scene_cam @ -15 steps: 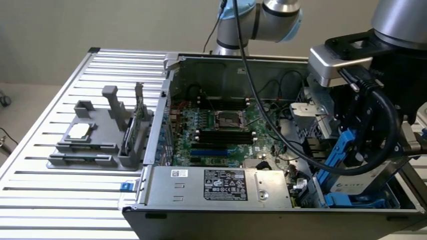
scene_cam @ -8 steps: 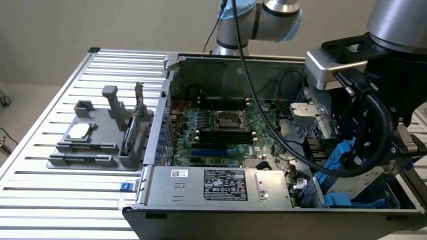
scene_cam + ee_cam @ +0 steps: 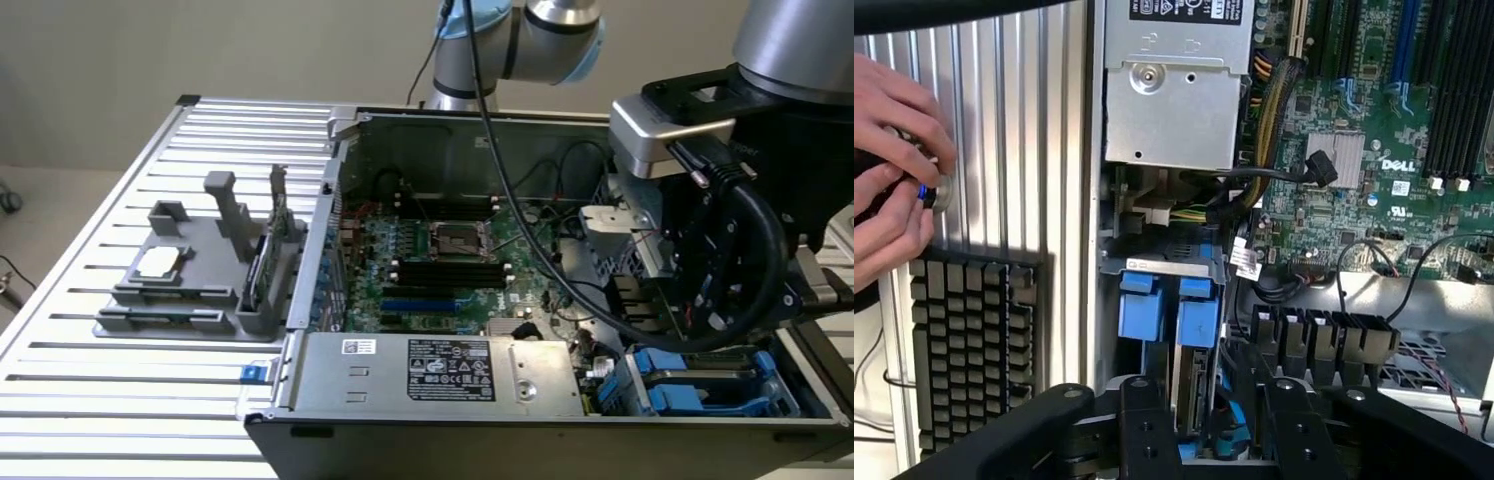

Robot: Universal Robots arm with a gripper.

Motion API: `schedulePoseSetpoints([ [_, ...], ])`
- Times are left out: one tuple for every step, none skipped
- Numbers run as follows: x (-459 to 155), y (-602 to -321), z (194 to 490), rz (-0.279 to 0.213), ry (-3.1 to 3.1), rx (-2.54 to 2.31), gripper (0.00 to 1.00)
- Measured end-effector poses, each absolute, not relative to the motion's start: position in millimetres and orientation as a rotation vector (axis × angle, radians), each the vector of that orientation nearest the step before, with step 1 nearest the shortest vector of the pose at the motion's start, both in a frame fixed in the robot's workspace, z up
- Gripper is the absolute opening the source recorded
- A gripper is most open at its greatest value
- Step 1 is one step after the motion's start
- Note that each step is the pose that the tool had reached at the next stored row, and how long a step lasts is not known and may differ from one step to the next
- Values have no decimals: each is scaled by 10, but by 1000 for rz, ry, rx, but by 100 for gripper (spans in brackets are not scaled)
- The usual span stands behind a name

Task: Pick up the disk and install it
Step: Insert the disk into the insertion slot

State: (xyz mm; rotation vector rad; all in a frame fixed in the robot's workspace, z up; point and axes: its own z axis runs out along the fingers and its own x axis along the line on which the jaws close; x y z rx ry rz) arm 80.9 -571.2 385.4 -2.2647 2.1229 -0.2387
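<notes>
The disk [image 3: 694, 383] sits in the case [image 3: 534, 448], at the exterior view's near right; the tool [image 3: 1216, 400] straddles it, jaws apart; installation looks nearly done.

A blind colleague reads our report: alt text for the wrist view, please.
The gripper, jaws open, hovers at a blue-framed disk standing inside an open computer, beside its circuit board. A person's hands hold something small near a keyboard.
</notes>
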Motion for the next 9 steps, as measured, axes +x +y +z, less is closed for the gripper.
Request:
schedulePoseSetpoints([
  [809, -5712, 3856, -243, 2124, -2267, 41],
  [809, -5712, 3857, -247, 2126, -2269, 41],
  [809, -5711, 3857, -252, 2127, -2271, 41],
  [809, -5710, 3857, -259, 2129, -2273, 41],
  [809, -5708, 3857, -265, 2130, -2275, 41],
  [810, -5705, 3857, -269, 2131, -2277, 41],
  [812, -5702, 3857, -271, 2132, -2278, 41],
  [818, -5699, 3857, -273, 2132, -2279, 41],
  [828, -5696, 3857, -273, 2131, -2280, 41],
])
